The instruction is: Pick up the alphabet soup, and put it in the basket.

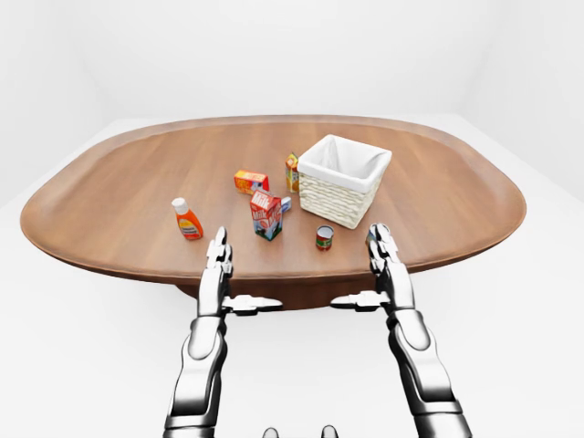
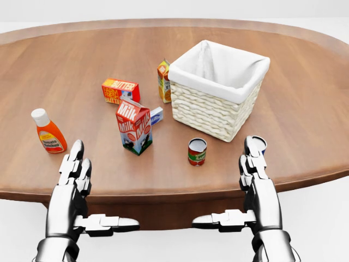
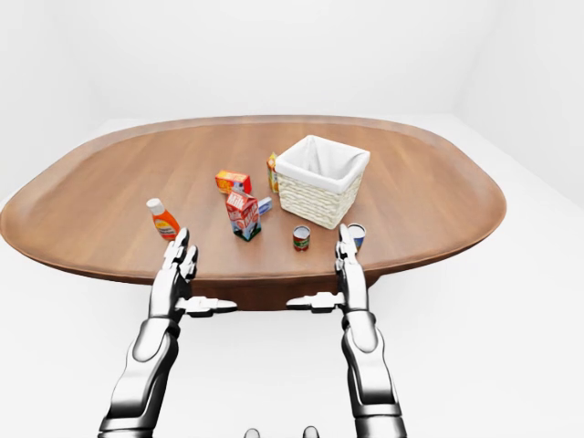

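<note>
Two small cans stand on the oval wooden table [image 2: 305, 125] below the basket in the head view. One has a red and green label [image 2: 197, 151]. The other, white-topped with a blue label [image 3: 357, 235], is mostly hidden behind my right hand's fingertips; I cannot read either label. The wicker basket [image 2: 210, 112] with a white cloth lining stands upright and holds nothing I can see. My left hand [image 2: 74, 173] and right hand [image 2: 256, 174] hover at the table's near edge, both open with fingers straight and thumbs pointing inward, holding nothing.
A milk carton [image 2: 133, 126] stands left of the red can, with a small white-blue packet [image 2: 156, 114] behind it. A butter box [image 2: 120, 90] and an orange carton [image 2: 163, 81] sit left of the basket. An orange sauce bottle [image 2: 49, 134] stands above my left hand.
</note>
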You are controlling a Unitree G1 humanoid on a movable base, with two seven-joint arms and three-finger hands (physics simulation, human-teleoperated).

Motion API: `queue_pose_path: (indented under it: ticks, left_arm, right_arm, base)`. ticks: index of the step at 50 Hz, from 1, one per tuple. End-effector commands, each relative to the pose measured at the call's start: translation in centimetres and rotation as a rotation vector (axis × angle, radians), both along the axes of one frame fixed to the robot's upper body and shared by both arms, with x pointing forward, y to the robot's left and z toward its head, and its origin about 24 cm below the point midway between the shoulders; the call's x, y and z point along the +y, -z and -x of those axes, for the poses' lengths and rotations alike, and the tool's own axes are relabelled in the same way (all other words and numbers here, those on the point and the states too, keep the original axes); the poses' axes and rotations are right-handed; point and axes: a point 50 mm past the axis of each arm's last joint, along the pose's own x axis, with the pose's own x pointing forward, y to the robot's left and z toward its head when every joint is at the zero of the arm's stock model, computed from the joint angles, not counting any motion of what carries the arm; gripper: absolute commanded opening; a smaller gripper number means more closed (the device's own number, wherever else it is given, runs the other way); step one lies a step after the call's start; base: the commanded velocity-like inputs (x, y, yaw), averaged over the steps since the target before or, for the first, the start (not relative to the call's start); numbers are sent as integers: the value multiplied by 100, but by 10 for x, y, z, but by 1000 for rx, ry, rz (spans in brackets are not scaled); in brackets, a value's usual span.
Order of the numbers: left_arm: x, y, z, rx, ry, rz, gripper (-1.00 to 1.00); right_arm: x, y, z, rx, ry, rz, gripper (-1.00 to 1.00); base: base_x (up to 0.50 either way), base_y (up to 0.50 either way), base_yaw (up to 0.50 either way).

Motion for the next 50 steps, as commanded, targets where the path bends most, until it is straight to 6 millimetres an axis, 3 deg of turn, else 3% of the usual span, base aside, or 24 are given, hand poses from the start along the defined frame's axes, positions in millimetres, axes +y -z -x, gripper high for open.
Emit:
queue_pose_path:
  ticks: [1,16,26,38,50]
  left_arm:
    - [8,-4,3,-5,-10,-8,100]
    - [23,-14,0,-101,-78,50,100]
    - [31,-33,10,-170,-133,47,100]
    - [55,-63,16,-235,-204,71,100]
    - [70,-80,18,-310,-243,85,100]
  right_arm:
    - [-7,3,-1,11,-5,-7,100]
    - [-6,2,-1,10,-6,-4,100]
    - [-4,-1,0,3,-9,-1,100]
    - [-2,-2,1,6,-16,-1,100]
    - [-3,0,0,-1,-25,-21,100]
  base:
    - [0,0,0]
    - [0,0,0]
    - [0,0,0]
    - [0,0,0]
    - [0,0,0]
